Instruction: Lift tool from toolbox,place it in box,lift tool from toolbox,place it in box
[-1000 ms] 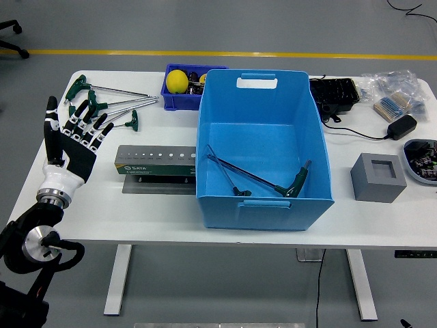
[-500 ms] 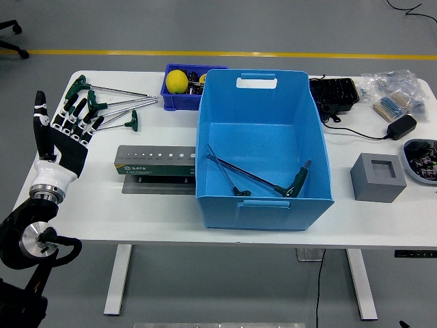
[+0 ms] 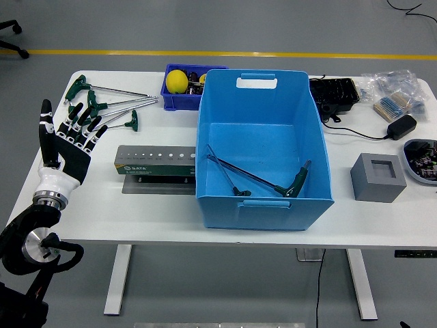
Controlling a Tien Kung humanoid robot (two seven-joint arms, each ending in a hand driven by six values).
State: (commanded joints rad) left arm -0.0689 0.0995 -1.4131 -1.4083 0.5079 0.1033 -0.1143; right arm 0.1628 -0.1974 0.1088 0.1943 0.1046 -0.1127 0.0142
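Observation:
A large blue box (image 3: 262, 147) stands mid-table. Two green-handled T-wrenches (image 3: 263, 180) lie on its floor. A green and grey tool holder (image 3: 155, 161) with a row of empty holes lies left of the box. Several green-handled T-wrenches (image 3: 113, 106) lie on the table at the far left, behind the holder. My left hand (image 3: 68, 140) is open, fingers spread, empty, over the table's left edge, just in front of those wrenches and left of the holder. My right hand is out of view.
A small blue bin (image 3: 181, 85) with a yellow ball (image 3: 177, 80) sits behind the box. A grey foam block (image 3: 377, 177), a black tray (image 3: 334, 94), a charger (image 3: 401, 126) and bagged parts (image 3: 396, 92) lie on the right.
My left hand moved left and back half a second ago, then shifted slightly right and down again. It stays open and empty. Nothing else moved.

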